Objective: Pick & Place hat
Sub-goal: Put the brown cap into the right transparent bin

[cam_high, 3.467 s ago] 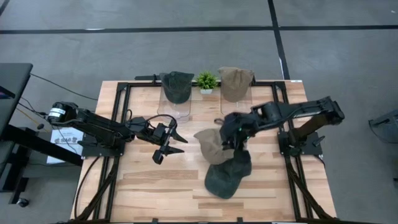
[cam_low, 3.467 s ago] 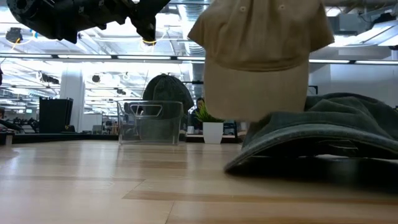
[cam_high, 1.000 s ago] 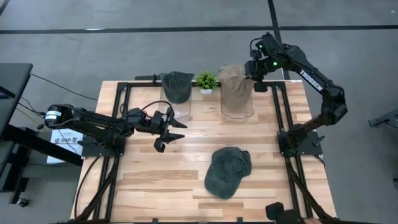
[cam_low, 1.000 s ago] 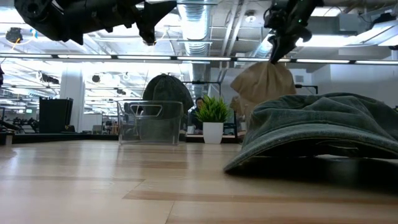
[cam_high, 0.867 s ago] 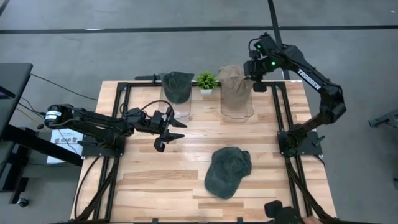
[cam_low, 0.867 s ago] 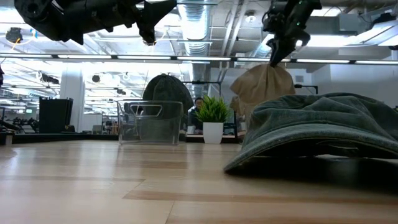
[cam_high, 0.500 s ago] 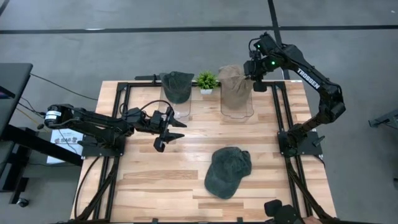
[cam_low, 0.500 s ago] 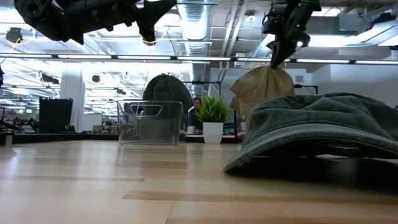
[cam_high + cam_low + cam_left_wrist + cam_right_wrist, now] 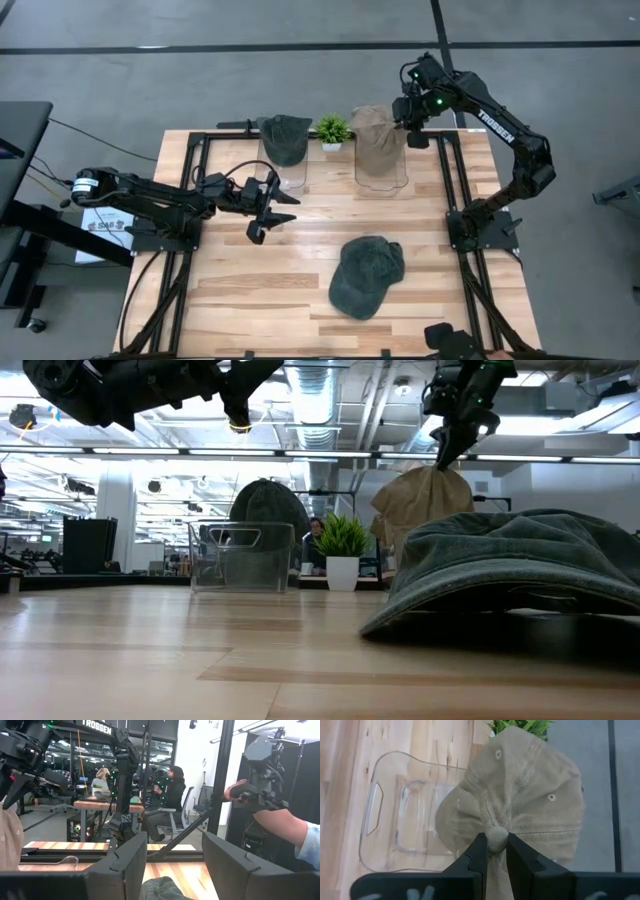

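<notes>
A tan hat (image 9: 378,140) hangs at the table's far right over a clear container (image 9: 382,172), with my right gripper (image 9: 404,116) shut on it from above. In the low view the hat (image 9: 425,500) shows below that gripper (image 9: 447,455). A dark green hat (image 9: 365,276) lies crown up on the table's near middle. Another dark green hat (image 9: 284,138) sits on a clear container (image 9: 240,555) at the far left. My left gripper (image 9: 272,210) hovers open over the table's left half, holding nothing. My right gripper pinches the top of the tan hat's crown (image 9: 496,836), at its button, between the two fingers. The cloth bunches into folds around the grip. The fingers come from above, slanting down. The hat hangs below them over the clear container (image 9: 395,820); whether its lower edge rests there I cannot tell.
A small potted plant (image 9: 332,130) stands between the two containers at the far edge. Black frame rails (image 9: 190,190) run along the table's left and right sides. A person's arm (image 9: 280,822) shows beyond the table in the left wrist view. Bare wood lies between the hats.
</notes>
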{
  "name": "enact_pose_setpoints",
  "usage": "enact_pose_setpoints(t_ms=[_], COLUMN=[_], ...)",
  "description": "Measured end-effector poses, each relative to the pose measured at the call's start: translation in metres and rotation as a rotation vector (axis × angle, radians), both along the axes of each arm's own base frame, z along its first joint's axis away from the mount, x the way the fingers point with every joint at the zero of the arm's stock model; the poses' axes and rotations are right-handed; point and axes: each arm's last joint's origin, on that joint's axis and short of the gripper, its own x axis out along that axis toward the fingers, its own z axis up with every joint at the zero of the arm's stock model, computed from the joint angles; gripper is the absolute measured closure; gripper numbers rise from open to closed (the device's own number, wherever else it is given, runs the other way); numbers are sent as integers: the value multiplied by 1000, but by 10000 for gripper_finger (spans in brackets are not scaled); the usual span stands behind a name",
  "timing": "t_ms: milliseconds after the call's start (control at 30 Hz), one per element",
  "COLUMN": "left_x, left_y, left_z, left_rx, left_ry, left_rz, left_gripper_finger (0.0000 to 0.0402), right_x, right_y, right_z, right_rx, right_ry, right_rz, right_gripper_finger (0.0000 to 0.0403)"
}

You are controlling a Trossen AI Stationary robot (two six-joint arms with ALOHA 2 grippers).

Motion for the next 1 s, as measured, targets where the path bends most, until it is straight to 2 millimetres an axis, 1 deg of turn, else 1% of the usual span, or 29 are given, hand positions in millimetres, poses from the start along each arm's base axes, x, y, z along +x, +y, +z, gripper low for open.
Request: enact_pose_setpoints(t_ms=[67, 200, 300, 467, 567, 867, 1000], left_x=[0, 0, 0, 0, 0, 0, 0], left_y=[0, 0, 0, 0, 0, 0, 0], left_z=[0, 1, 1, 1, 2, 2, 2], left_rx=[0, 0, 0, 0, 0, 0, 0], left_ry=[-5, -7, -7, -15, -17, -19, -19], left_rz=[0, 0, 0, 0, 0, 0, 0], left_gripper_finger=[213, 213, 213, 213, 213, 213, 213], right_x=[0, 0, 1, 0, 1, 1, 1], right_y=[0, -1, -3, -5, -6, -6, -6], right_z=[-4, -23, -31, -32, -32, -31, -31], right_rx=[7, 21, 14, 10, 26, 67, 87], right_ry=[3, 49, 58, 49, 34, 12, 2], right_rz=[-4, -7, -11, -27, -71, -156, -185], right_gripper_finger=[365, 365, 365, 361, 354, 320, 295])
